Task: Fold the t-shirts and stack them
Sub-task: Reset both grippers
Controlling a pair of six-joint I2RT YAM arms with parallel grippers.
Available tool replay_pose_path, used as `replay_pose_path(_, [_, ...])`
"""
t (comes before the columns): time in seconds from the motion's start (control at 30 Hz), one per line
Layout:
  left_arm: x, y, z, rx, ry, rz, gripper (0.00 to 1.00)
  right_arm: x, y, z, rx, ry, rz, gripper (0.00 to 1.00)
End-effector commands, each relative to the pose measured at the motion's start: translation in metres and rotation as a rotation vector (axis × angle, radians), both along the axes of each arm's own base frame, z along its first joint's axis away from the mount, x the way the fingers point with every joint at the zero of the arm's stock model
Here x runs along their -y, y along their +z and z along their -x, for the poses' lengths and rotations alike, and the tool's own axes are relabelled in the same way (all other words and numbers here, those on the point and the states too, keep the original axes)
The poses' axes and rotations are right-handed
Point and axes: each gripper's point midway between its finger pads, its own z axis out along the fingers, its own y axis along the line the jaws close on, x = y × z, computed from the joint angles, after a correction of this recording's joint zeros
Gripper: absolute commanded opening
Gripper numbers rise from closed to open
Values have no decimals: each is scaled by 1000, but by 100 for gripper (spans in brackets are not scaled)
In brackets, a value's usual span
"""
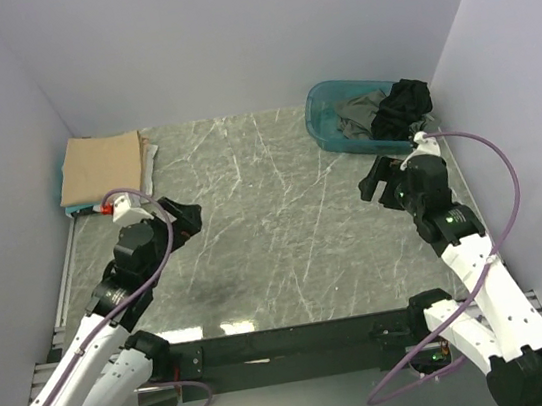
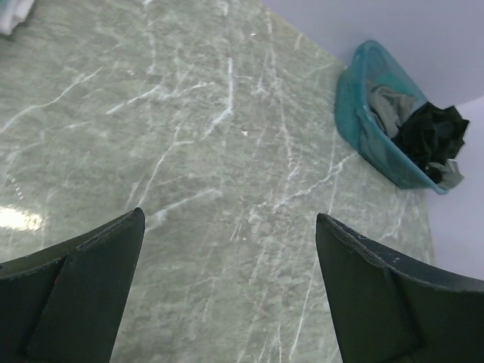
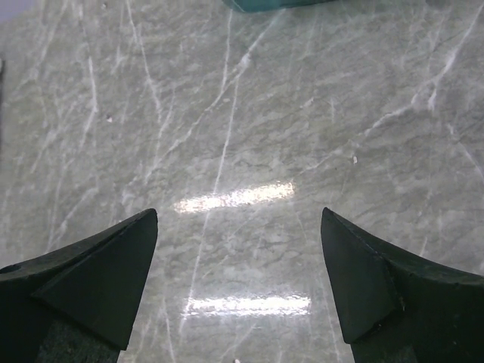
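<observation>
A folded tan t-shirt (image 1: 99,166) lies at the far left of the table, on top of a white one (image 1: 151,157) and a teal one (image 1: 63,209) whose edges peek out. A dark grey garment (image 1: 358,115) and a black one (image 1: 405,105) sit bunched in the teal basket (image 1: 319,115) at the far right. My left gripper (image 1: 188,220) hovers open in front of the stack, with only bare marble between its fingers (image 2: 229,215). My right gripper (image 1: 374,180) is open too, just in front of the basket, holding nothing (image 3: 238,211).
The marble table (image 1: 274,223) is walled on three sides. In the left wrist view the basket (image 2: 355,91) with the black garment (image 2: 431,132) and the grey one (image 2: 387,106) is far right, and a white cloth corner (image 2: 11,15) shows top left. The basket's edge (image 3: 257,4) tops the right wrist view.
</observation>
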Motion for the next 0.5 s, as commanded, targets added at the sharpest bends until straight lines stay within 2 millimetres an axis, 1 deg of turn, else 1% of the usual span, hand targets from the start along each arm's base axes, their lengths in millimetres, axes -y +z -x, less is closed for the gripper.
replay_pose_path(0.0, [-9,3,2,-23,63,26,99,-3,22,-6,93,-14,-58,95])
replay_pose_path(0.07, [-11,2,2,-38,79,28,99,1,24,-4,105,-47,-72,95])
replay_pose_path(0.23, [-13,-2,-1,-42,95,18,99,6,28,1,136,-67,-69,95])
replay_pose_path(0.3, [-13,-2,0,-42,95,18,100,9,26,3,130,-89,-65,95])
replay_pose_path(0.33, [-13,-2,0,-43,98,18,99,10,25,4,134,-92,-64,95])
replay_pose_path(0.47, [-19,-4,1,-44,127,16,99,9,29,3,152,-83,-69,95])
